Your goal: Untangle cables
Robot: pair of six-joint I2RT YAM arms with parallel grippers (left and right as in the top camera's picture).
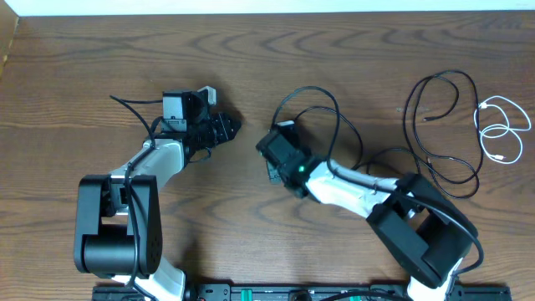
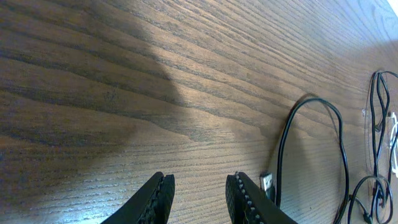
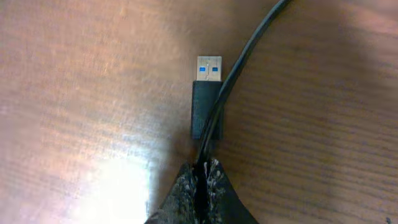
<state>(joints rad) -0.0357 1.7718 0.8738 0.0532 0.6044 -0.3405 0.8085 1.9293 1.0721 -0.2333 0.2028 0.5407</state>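
Right wrist view: a black cable [image 3: 249, 50] lay on the table [image 3: 74, 93], with a flat metal-tipped plug [image 3: 206, 99] at frame centre pointing toward the top edge. The cord curved in from the upper right, ran along the plug's dark body and passed into the seam of the right claw [image 3: 202, 180] at the bottom edge. That claw was pressed together on the cord, pinching it just below the plug. Whether the cord was the plug's own could not be told, since the fingers hid the join. A hold so close to the end was probably chosen so that the length could be led out by its tip instead of tightening a loop.

Overhead view: the pinched cable rose in a loop above the claw at centre. The other black cables [image 1: 443, 125] lay in loose overlapping rings at the right. The white cable [image 1: 501, 130] was coiled just beside them at the far right, so most of the sorting looked undone.

Left wrist view: the left claw [image 2: 199, 185] stood partly spread over bare wood with nothing between its fingers. The plug lay just to the right of it, so it was seemingly placed to receive or steady the end.
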